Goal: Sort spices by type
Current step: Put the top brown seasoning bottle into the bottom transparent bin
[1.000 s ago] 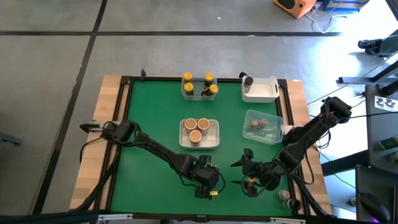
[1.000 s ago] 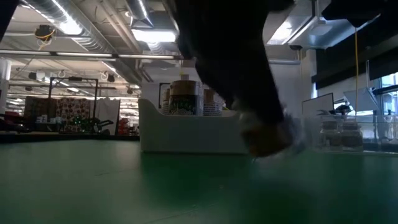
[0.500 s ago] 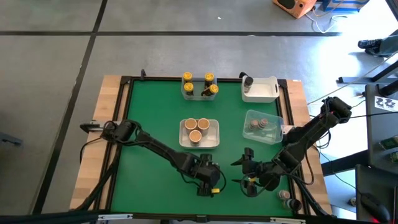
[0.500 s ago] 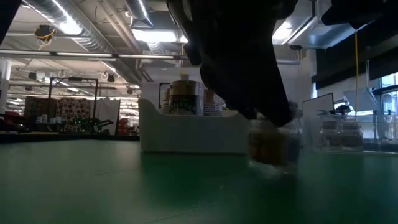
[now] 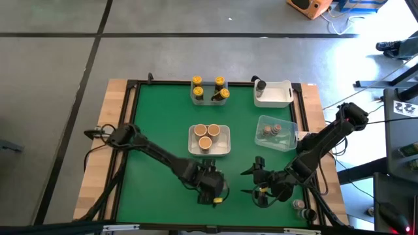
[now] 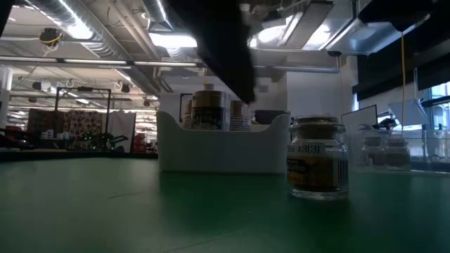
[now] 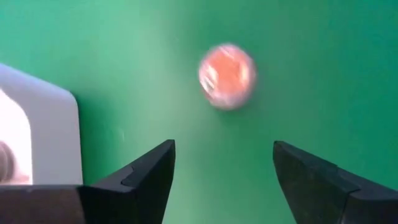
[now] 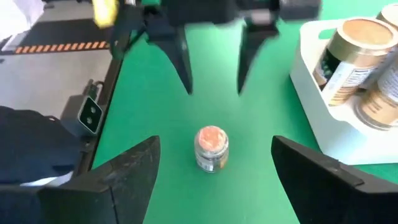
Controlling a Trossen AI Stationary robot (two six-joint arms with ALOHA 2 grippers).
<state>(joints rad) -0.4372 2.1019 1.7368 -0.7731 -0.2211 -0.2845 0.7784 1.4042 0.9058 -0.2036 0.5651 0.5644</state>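
One spice jar with an orange-brown cap [image 8: 211, 148] stands upright on its base on the green mat near the table's front edge, also seen in the low view [image 6: 318, 158] and the left wrist view [image 7: 227, 76]. My left gripper [image 7: 224, 163] hangs open above it, clear of the cap; the right wrist view shows its two fingers [image 8: 214, 87] apart over the jar. My right gripper [image 8: 214, 180] waits open just right of the jar, at the front right in the high view [image 5: 256, 179], with nothing between its fingers.
A white tub with three tan-capped jars [image 5: 209, 139] sits mid-table. A clear tub of yellow-capped jars [image 5: 210, 91] and a white tub with a dark-capped jar [image 5: 272, 93] stand at the far edge. A clear tub with brown caps [image 5: 275, 132] is at the right.
My left gripper has set the jar down on the mat, opened and let go, then risen and drawn back toward the table's left. The jar, held tilted a second ago, now stands upright and free on the mat.
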